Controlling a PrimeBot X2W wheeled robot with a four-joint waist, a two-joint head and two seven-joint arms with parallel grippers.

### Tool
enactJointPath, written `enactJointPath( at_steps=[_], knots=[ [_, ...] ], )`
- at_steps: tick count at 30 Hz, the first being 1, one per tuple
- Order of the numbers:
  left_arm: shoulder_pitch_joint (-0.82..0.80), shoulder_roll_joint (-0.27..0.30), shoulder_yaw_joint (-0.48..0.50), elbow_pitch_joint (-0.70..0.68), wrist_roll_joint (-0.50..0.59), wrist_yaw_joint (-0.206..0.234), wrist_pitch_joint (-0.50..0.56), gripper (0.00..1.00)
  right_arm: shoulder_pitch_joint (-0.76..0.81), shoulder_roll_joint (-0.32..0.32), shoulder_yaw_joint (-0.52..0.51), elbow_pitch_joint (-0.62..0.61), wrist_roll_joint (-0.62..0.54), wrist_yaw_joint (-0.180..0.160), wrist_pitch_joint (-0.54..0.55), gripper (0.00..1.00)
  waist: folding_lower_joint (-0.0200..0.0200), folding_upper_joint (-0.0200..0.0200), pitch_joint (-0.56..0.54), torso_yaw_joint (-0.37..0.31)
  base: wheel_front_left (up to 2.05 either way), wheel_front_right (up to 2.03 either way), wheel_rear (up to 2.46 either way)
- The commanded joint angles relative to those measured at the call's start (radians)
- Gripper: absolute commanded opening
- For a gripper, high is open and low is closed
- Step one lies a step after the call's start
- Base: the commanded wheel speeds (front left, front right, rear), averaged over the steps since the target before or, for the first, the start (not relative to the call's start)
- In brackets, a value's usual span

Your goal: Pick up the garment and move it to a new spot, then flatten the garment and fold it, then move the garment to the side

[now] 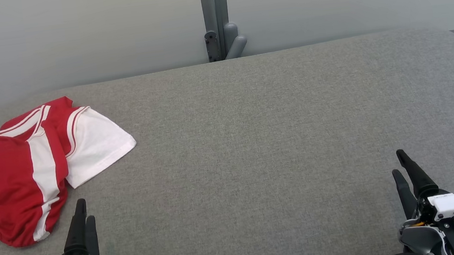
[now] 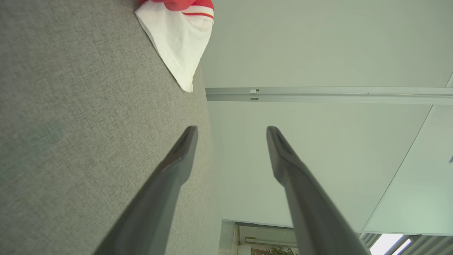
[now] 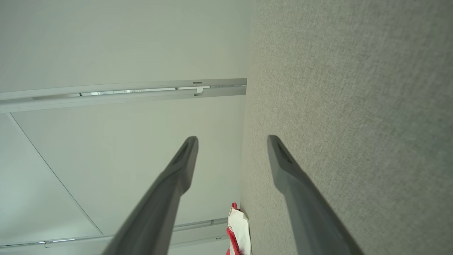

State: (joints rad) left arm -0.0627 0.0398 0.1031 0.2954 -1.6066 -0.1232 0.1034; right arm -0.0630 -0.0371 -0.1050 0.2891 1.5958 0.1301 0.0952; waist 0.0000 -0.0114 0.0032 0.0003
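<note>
The garment (image 1: 22, 168) is a red shirt with white stripes and a white sleeve, lying crumpled at the left side of the grey table (image 1: 254, 141), partly past the view's left edge. Its white sleeve (image 2: 178, 39) shows at the top of the left wrist view, and a small part of the garment (image 3: 239, 230) at the bottom of the right wrist view. My left gripper (image 1: 83, 210) rests at the lower left, just below the garment, open and empty. My right gripper (image 1: 400, 163) rests at the lower right, far from the garment, open and empty too.
A grey post with a bracket (image 1: 217, 21) stands behind the table's far edge against a pale wall. The table's rounded far corners sit at the upper left and upper right of the head view.
</note>
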Motion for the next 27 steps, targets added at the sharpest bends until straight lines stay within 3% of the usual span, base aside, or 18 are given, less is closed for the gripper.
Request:
enactJointPath(
  at_steps=[1, 14, 27],
  knots=[
    [-0.014, 0.004, -0.009, -0.022, 0.03, 0.002, -0.015, 1.0, -0.012, -0.004, 0.007, -0.028, -0.04, 0.0, -0.016, 1.0, 0.0, 0.0005, 0.0, 0.001, 0.0, 0.0, 0.0],
    [-0.002, 0.005, -0.037, -0.051, 0.299, 0.027, -0.077, 1.0, 0.003, -0.012, 0.043, -0.094, -0.395, 0.0, -0.076, 1.0, 0.0, 0.0017, -0.001, 0.005, 0.0, 0.0, 0.0],
    [0.011, 0.007, -0.046, -0.052, 0.545, 0.028, -0.127, 1.0, 0.014, -0.026, 0.073, -0.109, -0.658, 0.0, -0.125, 1.0, 0.0, 0.0028, -0.003, 0.009, 0.0, 0.0, 0.0]
  ],
)
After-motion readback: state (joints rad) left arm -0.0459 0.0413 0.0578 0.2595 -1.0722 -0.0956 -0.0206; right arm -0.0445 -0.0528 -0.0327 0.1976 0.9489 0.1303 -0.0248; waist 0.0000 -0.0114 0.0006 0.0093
